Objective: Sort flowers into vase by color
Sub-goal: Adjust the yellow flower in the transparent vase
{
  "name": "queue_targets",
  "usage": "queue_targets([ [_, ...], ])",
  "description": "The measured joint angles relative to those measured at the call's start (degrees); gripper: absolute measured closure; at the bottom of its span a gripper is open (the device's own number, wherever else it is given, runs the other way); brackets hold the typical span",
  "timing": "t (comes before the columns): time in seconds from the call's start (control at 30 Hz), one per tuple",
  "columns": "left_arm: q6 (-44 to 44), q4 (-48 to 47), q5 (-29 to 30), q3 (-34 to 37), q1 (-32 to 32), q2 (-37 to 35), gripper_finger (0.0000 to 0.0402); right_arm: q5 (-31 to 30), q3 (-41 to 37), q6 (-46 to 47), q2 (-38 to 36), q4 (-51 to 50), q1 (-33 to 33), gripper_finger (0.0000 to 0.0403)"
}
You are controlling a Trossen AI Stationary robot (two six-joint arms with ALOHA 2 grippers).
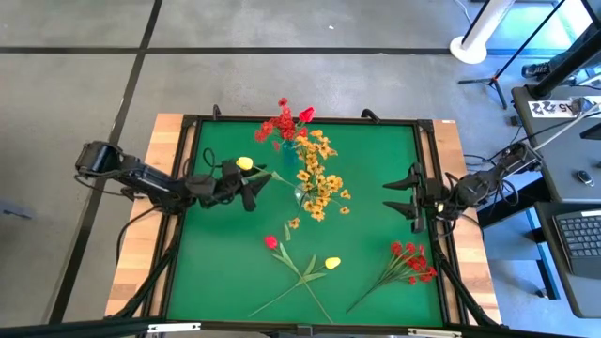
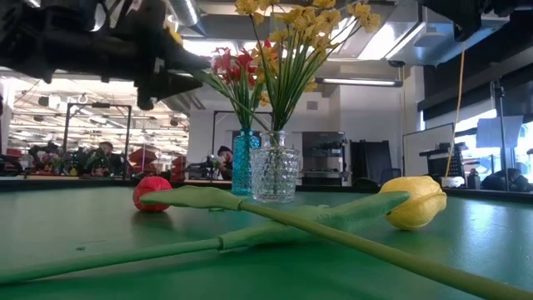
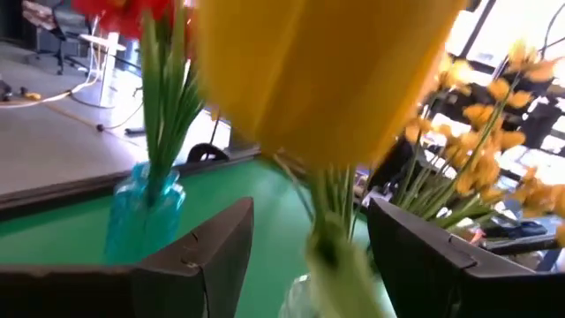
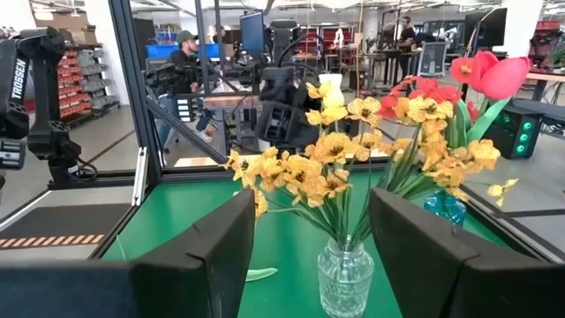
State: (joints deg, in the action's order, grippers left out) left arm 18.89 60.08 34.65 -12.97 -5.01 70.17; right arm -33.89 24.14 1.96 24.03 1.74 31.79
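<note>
Mat: I've got the green mat [image 1: 216, 272] under both arms, and I'm placing everything from the clear vase [image 1: 307, 194] near its middle.
Clear vase: glass, upright, full of yellow-orange sprigs [image 1: 317, 178] fanning out above it.
Blue vase: the blue vase [image 2: 245, 162] stands just beside the clear vase, on its far side in the high view, with red sprigs [image 1: 281, 123] and a red bud [image 1: 306, 115] in it.
Left gripper: my left gripper [image 1: 246, 184] hangs in the air to the left of the clear vase, fingers [image 3: 199, 256] part open around a green stem. The clear vase also holds a yellow bud [image 1: 244, 163], which fills the wrist view right in front of the fingers, stem running down between them.
Right gripper: my right gripper [image 1: 394, 197] waits well to the right of the clear vase, at the mat's right edge, fingers [image 4: 203, 247] spread wide with nothing between them, looking straight at the clear vase.
Loose on mat, near side of the clear vase: a red bud on stem [image 1: 270, 242] and a second yellow bud [image 1: 331, 263], their stems crossing; off to their right lies a red cluster [image 1: 413, 260].
Scrap: one small green leaf [image 1: 293, 223] lies just on the near side of the clear vase.
</note>
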Motion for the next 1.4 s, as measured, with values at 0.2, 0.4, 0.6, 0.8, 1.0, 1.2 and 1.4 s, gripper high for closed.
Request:
queue_targets([
  [0.2,-2.12,-3.03,-1.41,-3.05,0.67,0.00,0.0212,0.00,-0.02,-0.45,0.03,1.32,0.00,0.0183],
  [0.4,-3.32,-5.31,-1.38,-4.32,-0.35,0.00,0.0295,-0.02,-0.02,-0.76,0.07,1.40,0.00,0.0183],
  [0.6,-4.63,-5.36,-1.42,-4.85,-0.42,0.00,0.0383,0.00,-0.02,-0.77,0.07,1.42,0.00,0.0183],
  [0.8,-7.94,-9.84,-4.32,-8.64,-0.44,0.00,0.0395,-1.19,-0.02,-0.97,0.07,1.42,0.00,0.0183],
  [1.0,-9.06,-30.55,-4.45,-18.78,-0.42,0.00,0.0397,-1.51,-0.02,-0.98,0.07,1.42,0.00,0.0183],
  [1.2,-9.52,-43.10,-4.43,-25.63,-0.42,0.00,0.0398,-1.51,-0.02,-0.98,0.07,1.40,0.00,0.0183],
  [1.4,-10.09,-43.16,-5.93,-26.13,-0.43,0.00,0.0398,-1.52,-0.02,-1.18,0.07,1.40,0.00,0.0183],
])
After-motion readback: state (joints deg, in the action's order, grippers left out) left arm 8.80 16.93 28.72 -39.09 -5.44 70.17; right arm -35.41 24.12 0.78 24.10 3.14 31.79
